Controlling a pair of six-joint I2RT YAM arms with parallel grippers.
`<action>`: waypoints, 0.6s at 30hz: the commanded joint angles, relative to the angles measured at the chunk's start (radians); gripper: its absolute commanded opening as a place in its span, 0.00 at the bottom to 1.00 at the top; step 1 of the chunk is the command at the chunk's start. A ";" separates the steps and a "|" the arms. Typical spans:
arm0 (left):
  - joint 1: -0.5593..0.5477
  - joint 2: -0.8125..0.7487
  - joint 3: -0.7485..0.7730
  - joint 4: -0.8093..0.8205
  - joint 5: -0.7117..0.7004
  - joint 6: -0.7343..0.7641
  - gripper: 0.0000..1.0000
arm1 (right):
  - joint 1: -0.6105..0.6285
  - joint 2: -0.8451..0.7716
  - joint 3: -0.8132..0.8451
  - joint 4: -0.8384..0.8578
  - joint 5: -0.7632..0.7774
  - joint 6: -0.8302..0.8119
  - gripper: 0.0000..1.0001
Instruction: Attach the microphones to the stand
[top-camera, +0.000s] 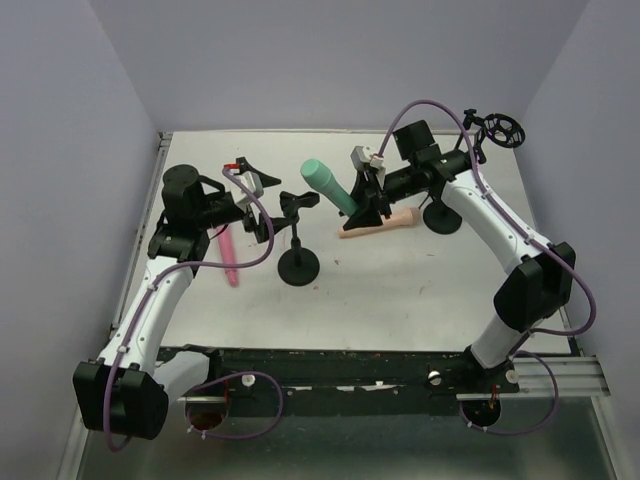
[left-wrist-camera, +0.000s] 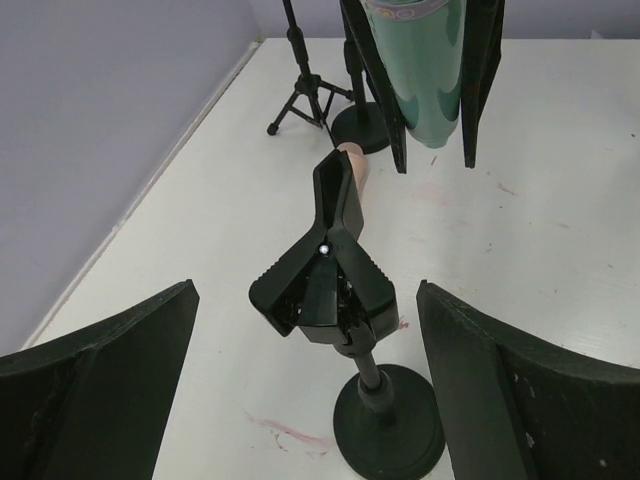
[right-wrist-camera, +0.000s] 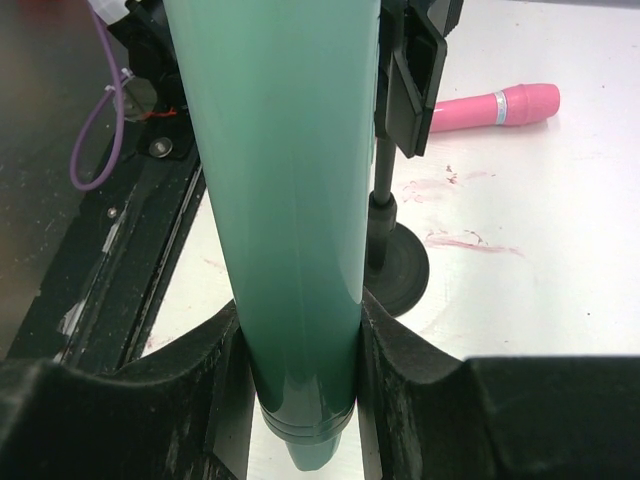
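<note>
My right gripper (top-camera: 363, 205) is shut on the teal-green microphone (top-camera: 327, 184) and holds it tilted above the table, right of the stand's clip (top-camera: 299, 201). In the right wrist view my right gripper (right-wrist-camera: 298, 345) clamps the teal-green microphone (right-wrist-camera: 285, 190) near its narrow end. The black stand (top-camera: 298, 265) has a round base. My left gripper (top-camera: 264, 212) is open and empty just left of the clip (left-wrist-camera: 325, 270), which sits between its fingers (left-wrist-camera: 110, 380). The pink microphone (top-camera: 230, 256) lies on the table left of the stand. The peach-tan microphone (top-camera: 380, 222) lies under the right gripper.
A second round-based stand (top-camera: 441, 217) is under the right arm. A small tripod stand (top-camera: 500, 128) is at the back right corner. Walls close in the table (top-camera: 400, 300) at left, back and right. Pink smears mark the surface (left-wrist-camera: 295, 432).
</note>
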 joint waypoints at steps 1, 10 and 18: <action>0.008 0.039 0.030 0.103 0.064 -0.033 0.98 | -0.001 0.018 0.043 -0.021 -0.053 -0.030 0.15; 0.009 0.067 0.019 0.132 0.106 -0.065 0.87 | -0.001 0.058 0.071 -0.027 -0.063 -0.025 0.15; 0.009 0.073 0.010 0.132 0.115 -0.096 0.69 | -0.001 0.065 0.076 -0.029 -0.066 -0.022 0.15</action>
